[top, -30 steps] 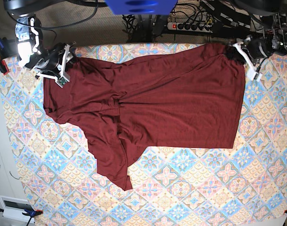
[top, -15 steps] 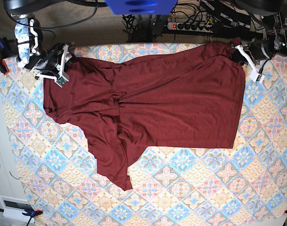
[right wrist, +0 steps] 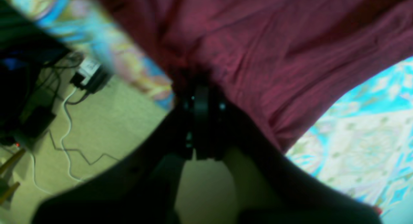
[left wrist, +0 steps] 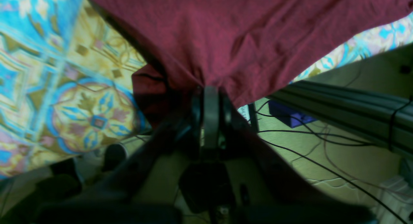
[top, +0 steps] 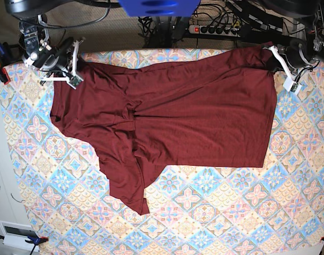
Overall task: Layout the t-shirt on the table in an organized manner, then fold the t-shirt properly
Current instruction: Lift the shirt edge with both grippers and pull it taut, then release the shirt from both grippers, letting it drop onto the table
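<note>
Patterned table [top: 215,223] carries the t-shirt [top: 194,111] roughly spread but bunched, one sleeve trailing; left gripper [top: 272,53] and right gripper [top: 77,66] clamp its far corners; smoothing and all folding remain.

Maroon t-shirt [top: 172,111] lies spread, rumpled, across the patterned table's [top: 231,212] far half.

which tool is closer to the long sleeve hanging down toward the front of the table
Right. The right tool grips the t-shirt on the sleeve's side; the left tool holds the opposite far corner.
</note>
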Action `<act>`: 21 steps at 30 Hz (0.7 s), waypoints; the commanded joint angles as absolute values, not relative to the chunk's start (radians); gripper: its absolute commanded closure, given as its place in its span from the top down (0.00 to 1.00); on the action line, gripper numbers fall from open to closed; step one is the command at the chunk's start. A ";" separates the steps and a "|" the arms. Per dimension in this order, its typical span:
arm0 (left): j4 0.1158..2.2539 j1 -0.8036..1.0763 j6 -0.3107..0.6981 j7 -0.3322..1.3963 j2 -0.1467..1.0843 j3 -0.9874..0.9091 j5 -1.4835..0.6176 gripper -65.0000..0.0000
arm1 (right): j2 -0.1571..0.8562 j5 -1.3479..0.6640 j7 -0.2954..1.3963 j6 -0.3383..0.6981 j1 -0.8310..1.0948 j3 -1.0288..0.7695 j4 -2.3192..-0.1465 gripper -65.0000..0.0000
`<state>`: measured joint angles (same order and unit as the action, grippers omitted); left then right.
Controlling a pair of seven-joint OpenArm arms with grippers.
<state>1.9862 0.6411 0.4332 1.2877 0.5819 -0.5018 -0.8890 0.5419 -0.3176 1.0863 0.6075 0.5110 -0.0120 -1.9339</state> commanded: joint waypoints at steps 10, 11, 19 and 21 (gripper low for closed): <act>2.017 0.780 0.662 1.276 0.630 -0.694 -0.903 0.00 | 0.559 -0.473 1.079 0.698 0.581 -0.177 -1.956 0.01; 2.017 0.794 0.679 1.276 0.630 -0.714 -0.903 0.00 | 0.559 -0.495 1.079 0.698 0.593 -0.209 -1.956 0.01; 2.017 0.826 0.698 1.277 0.631 -0.883 -1.059 0.00 | 0.559 -0.739 1.082 0.698 0.644 -0.418 -1.956 0.01; 2.017 0.820 0.698 1.277 0.631 -0.934 -1.130 0.00 | 0.559 -0.771 1.087 0.698 0.644 -0.495 -1.956 0.01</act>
<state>2.0048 0.8165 0.6968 1.2945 0.6147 -0.9127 -1.1172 0.5377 -0.7696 1.0931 0.7025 0.6369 -0.4801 -1.9400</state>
